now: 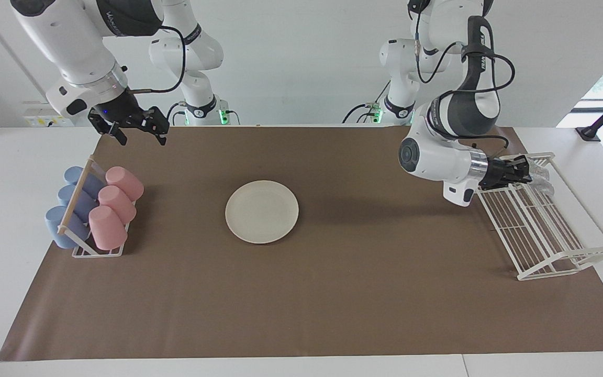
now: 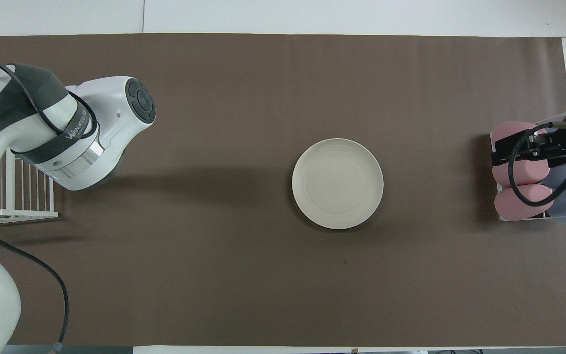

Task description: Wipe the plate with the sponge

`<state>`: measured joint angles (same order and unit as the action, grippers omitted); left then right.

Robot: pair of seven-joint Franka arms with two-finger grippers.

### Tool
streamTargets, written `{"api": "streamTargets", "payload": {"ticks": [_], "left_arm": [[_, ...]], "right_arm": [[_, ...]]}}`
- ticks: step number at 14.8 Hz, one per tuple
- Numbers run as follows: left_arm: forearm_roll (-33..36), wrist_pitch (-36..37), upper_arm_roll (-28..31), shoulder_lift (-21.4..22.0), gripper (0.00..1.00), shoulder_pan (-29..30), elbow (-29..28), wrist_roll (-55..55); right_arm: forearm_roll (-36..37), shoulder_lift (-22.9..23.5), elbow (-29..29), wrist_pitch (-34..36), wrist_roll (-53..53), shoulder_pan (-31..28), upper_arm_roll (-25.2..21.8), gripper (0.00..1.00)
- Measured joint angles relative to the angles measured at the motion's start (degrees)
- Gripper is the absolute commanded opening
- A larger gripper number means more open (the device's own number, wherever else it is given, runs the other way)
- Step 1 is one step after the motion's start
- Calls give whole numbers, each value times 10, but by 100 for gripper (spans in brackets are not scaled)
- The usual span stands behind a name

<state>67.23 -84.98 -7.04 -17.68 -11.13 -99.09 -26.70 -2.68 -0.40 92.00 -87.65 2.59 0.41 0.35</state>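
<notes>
In the facing view, the left gripper [image 1: 525, 172] is seen over the white wire rack [image 1: 542, 230] at the left arm's end of the table; a pale, glittery thing, probably a clear cup, is seen at its tips, but whether the fingers are clamped on it cannot be told. The plate [image 1: 261, 211] lies bare on the brown mat [image 1: 333, 293], well apart from both grippers. The right gripper [image 1: 136, 135] hangs with fingers spread over the mat's edge near the cup rack [image 1: 92, 220].

In the overhead view, the left gripper is hidden under its own arm. The right gripper [image 2: 519, 150] is shown over the pink cups [image 2: 521, 189], and the plate [image 2: 337, 183] lies mid-mat.
</notes>
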Motion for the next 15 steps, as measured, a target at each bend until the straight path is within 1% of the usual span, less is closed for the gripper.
{"api": "streamTargets", "payload": {"ticks": [2,4,8,12,13,15], "left_arm": [[1,-27,1,-19,0,22,6,-14],[1,-46,1,-23,0,35,7,-20],[-6,-60,-1,-24,0,39,4,-39],[-22,-67,-5,-24,0,39,4,-43],[-26,-72,-4,-24,16,39,4,-44],[-38,-83,-4,-24,73,39,4,-44]], "right_arm": [[0,0,5,-19,-12,0,1,100],[0,0,9,-24,-19,8,1,100],[0,-1,10,-24,-19,31,2,100],[0,-2,11,-24,-19,32,1,100],[1,-2,11,-24,-19,31,1,100],[1,-2,11,-25,-19,29,0,100]]}}
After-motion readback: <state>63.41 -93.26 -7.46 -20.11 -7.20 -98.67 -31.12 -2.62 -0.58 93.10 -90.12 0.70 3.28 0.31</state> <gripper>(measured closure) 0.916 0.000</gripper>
